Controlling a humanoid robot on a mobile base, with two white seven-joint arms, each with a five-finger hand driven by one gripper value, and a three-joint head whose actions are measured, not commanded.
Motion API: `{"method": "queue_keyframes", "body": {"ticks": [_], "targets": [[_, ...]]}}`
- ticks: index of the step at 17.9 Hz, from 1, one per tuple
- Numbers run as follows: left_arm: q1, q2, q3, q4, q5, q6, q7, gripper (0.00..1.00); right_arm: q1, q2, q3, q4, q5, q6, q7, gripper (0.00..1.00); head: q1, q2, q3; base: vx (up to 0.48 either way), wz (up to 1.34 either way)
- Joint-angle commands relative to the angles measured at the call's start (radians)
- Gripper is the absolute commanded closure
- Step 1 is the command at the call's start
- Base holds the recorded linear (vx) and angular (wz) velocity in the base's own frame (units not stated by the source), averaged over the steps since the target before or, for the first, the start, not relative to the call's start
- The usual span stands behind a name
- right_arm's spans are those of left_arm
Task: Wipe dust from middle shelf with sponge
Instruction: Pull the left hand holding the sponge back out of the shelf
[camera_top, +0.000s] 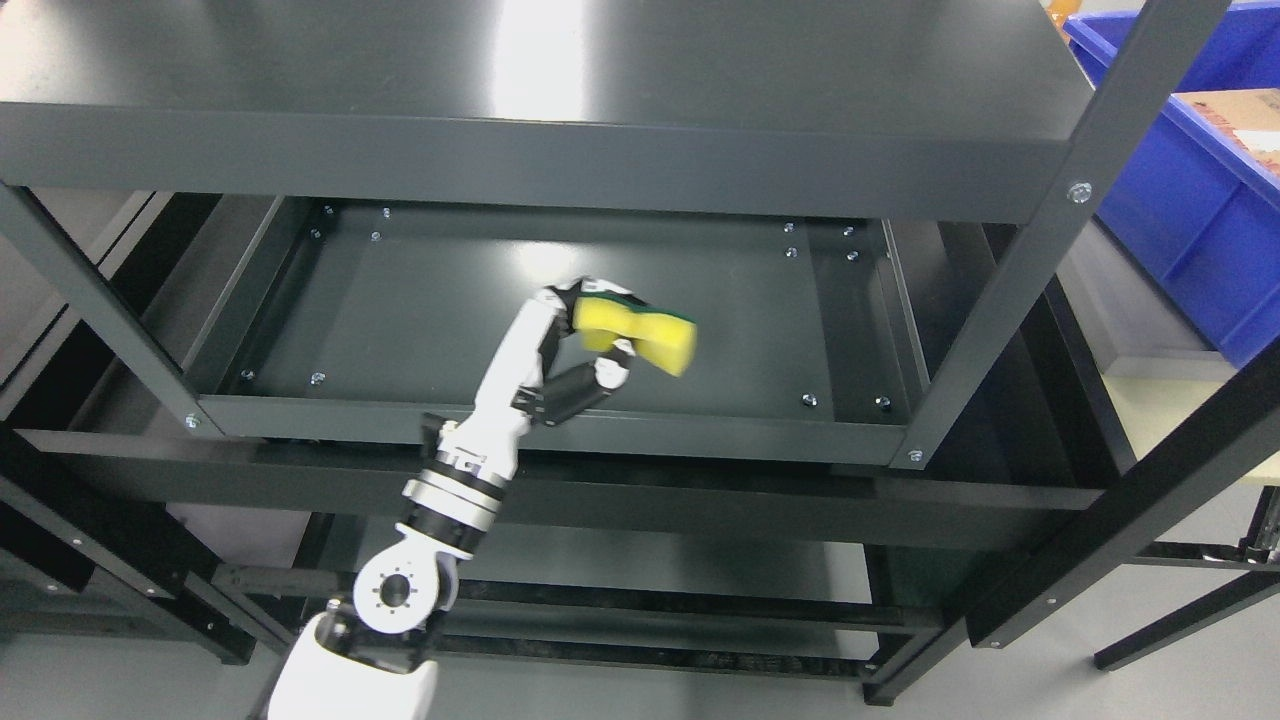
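While the left arm rose from the lower left of the head view, its robot hand (590, 345) reached over the front lip of the middle shelf (400, 310) and gripped the sponge (640, 335), fingers (545, 300) curled over the top and the thumb pressed against the underside. That sponge, yellow with a green scouring face at the back, stuck out to the right of the grip, its long axis running left to right and dipping slightly toward the far end. It sat over the middle of the shelf, toward the front; whether it touched the metal or hung just above could not be told from this angle. Some of the bare panel lay to the right of the sponge, so a sweep that way looked like the natural next stroke, with the hand trailing behind the sponge. Further right stood the rack's front post (1000, 300), and beyond it a blue bin (1190, 210). No right arm showed anywhere, so the left was the only one placed to work.
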Motion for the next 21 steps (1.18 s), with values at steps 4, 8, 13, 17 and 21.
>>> {"method": "queue_keyframes", "body": {"ticks": [4,8,13,17,21], "targets": [[0.036,0.007,0.507,-0.045,0.124,0.163,-0.006,1.0,0.0,-0.018,0.0,-0.017,0.0,0.001,-0.003,0.0,0.0,0.0,0.0,0.0,0.0],[0.094,0.007,0.517,-0.094,0.143,0.139,-0.041,0.99,0.0,-0.018,0.001,-0.017,0.0,0.001,-0.003,0.0,0.0,0.0,0.0,0.0,0.0],[0.14,0.007,0.518,-0.094,0.162,0.042,-0.1,0.99,0.0,-0.018,0.0,-0.017,0.0,0.001,-0.003,0.0,0.0,0.0,0.0,0.0,0.0],[0.142,0.007,0.512,-0.093,0.182,0.04,-0.104,0.99,0.0,-0.018,0.001,-0.017,0.0,0.001,-0.003,0.0,0.0,0.0,0.0,0.001,0.02],[0.143,0.007,0.459,-0.09,0.199,0.04,-0.104,0.99,0.0,-0.018,0.001,-0.017,0.0,0.001,-0.003,0.0,0.0,0.0,0.0,0.004,0.05]]}}
